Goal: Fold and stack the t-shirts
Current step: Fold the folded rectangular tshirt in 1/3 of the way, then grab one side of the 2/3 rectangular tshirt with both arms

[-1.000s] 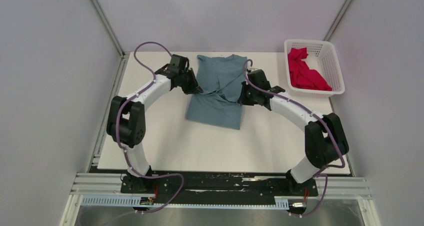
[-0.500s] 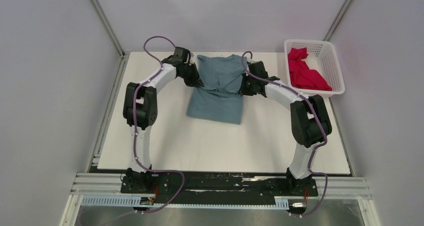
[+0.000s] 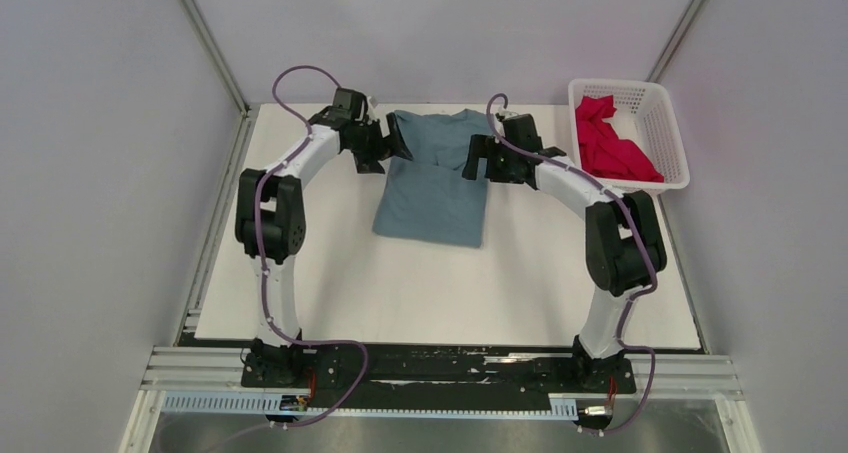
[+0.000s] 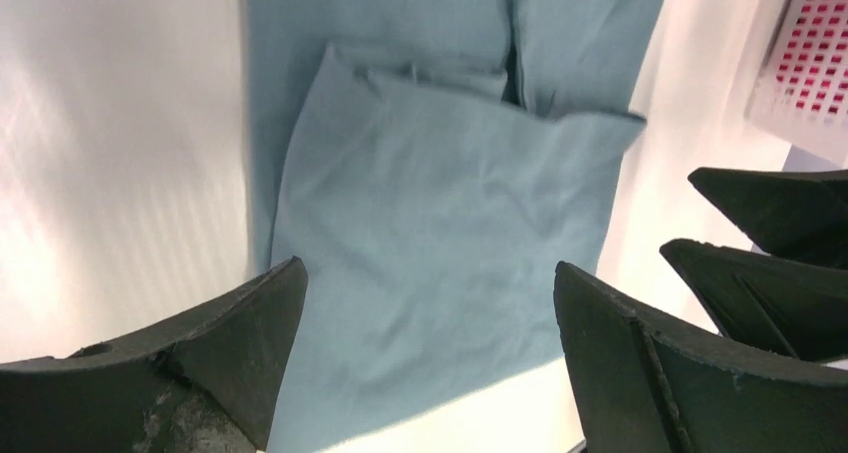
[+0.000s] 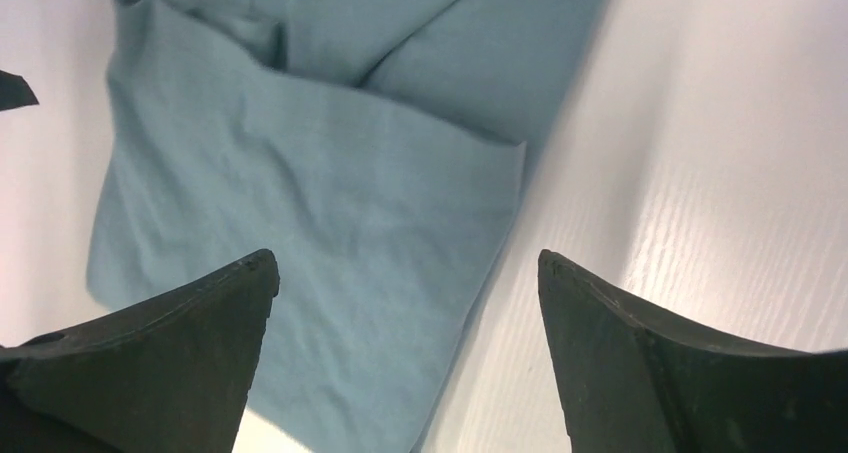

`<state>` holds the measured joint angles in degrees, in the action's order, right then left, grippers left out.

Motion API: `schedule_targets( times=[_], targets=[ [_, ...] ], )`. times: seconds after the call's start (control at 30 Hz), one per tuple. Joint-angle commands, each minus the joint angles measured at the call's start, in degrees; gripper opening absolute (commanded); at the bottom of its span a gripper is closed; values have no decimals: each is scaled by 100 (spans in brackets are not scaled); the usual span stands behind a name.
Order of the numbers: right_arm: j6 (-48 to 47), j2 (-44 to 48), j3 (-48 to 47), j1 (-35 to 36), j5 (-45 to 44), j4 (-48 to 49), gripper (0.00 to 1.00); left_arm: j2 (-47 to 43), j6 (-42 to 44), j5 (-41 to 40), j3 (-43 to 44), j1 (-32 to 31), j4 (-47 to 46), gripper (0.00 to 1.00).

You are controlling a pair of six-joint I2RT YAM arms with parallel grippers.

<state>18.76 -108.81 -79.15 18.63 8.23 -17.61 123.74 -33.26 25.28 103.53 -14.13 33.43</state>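
The left gripper [image 3: 392, 143] and the right gripper [image 3: 473, 163] hang above a plain, dusty blue-grey t-shirt [image 3: 435, 188] of soft cloth, which lies on the flat white table [image 3: 430, 293]. The shirt is between and beneath them, reaching toward the arm bases. Both wrist views show the fingers spread wide with nothing between them. In the left gripper [image 4: 428, 273] view the blue-grey t-shirt [image 4: 440, 223] fills the gap between the fingers. Under the right gripper [image 5: 405, 258] the shirt's edge [image 5: 300, 203] ends below the right-hand finger, with bare table beyond.

The cloth lies as a narrow panel with its sides turned in and a flap over the middle, so the lengthwise folds appear done. The grippers sit one at each side, probably to take the corners for a crosswise fold.

A bright crimson-pink t-shirt [image 3: 610, 143] lies crumpled in a white plastic lattice basket [image 3: 640, 91], well to the right of the right gripper. It is not yet folded, so nothing is stacked.
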Motion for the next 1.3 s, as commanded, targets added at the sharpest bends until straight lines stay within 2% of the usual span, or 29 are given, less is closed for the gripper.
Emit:
schedule_targets(
  times=[0.0, 0.13, 0.27, 0.53, 0.6, 0.63, 0.67, 0.73, 0.9, 0.93, 1.03, 1.13, 1.23, 1.27],
  targets=[
    [-182, 823, 548, 326, 316, 26, 100, -1625, 120, -471, -1005, 19, -237, 100],
    [225, 1335, 1441, 476, 380, -53, 100, -2364, 76, -648, -2370, 17, -349, 100],
    [686, 1570, 2109, 543, 576, -10, 100, -2566, -100, -414, -3500, 22, -606, 100],
    [1398, 1448, 2746, 703, 393, 444, 98, -2189, -463, -486, -3919, 22, -922, 99],
    [1538, 1416, 2826, 757, 76, 510, 94, -2058, -599, -484, -3965, 24, -1009, 92],
    [1605, 1398, 2872, 774, 1, 539, 90, -1988, -677, -486, -3986, 18, -1063, 85],
    [1654, 1381, 2893, 774, -1, 566, 83, -1947, -702, -438, -4019, 21, -1091, 81],
    [1678, 1333, 2908, 782, 131, 604, 68, -1860, -734, -279, -4060, 17, -1137, 66],
    [1761, 1267, 3020, 849, 237, 650, 55, -1818, -784, -74, -4254, 14, -1321, 45],
    [1788, 1255, 3046, 856, 224, 677, 51, -1814, -791, -80, -4295, 19, -1321, 38],
    [1836, 1233, 3112, 857, 163, 805, 37, -1746, -813, -125, -4335, 16, -1392, 25],
    [1835, 1166, 3119, 867, 96, 890, 22, -1593, -899, -136, -4287, 22, -1492, 2],
    [1796, 1231, 3157, 876, 239, 894, 4, -1572, -925, -42, -4309, 18, -1513, 0],
    [1775, 1294, 3194, 892, 305, 880, 0, -1671, -949, -32, -4377, 12, -1554, 0]
  ],
)
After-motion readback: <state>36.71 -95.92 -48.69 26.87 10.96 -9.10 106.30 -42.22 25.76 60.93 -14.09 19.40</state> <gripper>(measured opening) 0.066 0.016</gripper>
